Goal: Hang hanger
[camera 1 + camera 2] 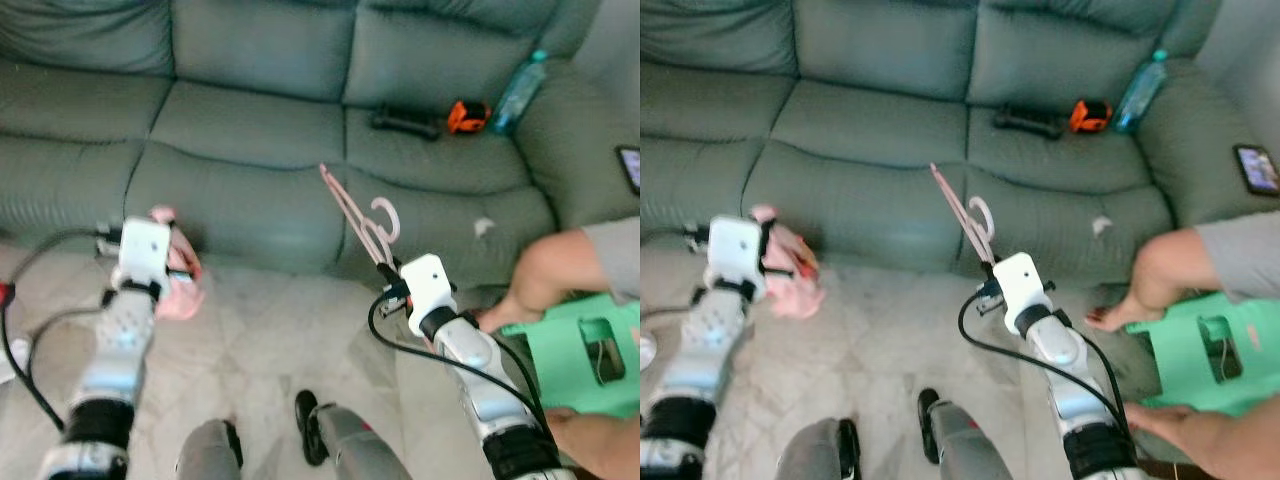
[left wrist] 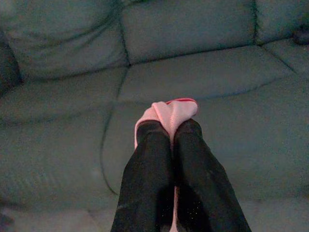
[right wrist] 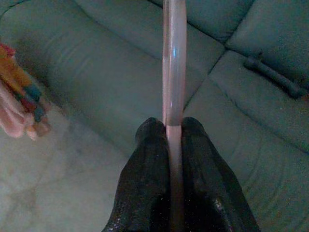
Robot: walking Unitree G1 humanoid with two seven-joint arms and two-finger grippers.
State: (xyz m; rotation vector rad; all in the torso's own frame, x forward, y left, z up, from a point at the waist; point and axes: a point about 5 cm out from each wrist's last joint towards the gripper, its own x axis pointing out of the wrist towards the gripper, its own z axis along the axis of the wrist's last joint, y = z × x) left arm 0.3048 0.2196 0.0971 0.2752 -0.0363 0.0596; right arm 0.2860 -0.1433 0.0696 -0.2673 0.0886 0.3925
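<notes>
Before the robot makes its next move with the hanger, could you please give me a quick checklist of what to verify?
1. Right gripper shut on the pink hanger: ok.
2. Left gripper shut on the pink cloth: ok.
3. Hanger free of the sofa: cannot tell.
4. Rail or hook to hang it on: cannot tell.
5. Space on the robot's right: not ok, a person's leg and a green stool stand close.

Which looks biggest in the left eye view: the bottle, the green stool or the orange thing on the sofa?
1. green stool, though it is nearer the camera
2. bottle
3. orange thing, smallest, beside the bottle on the sofa
</notes>
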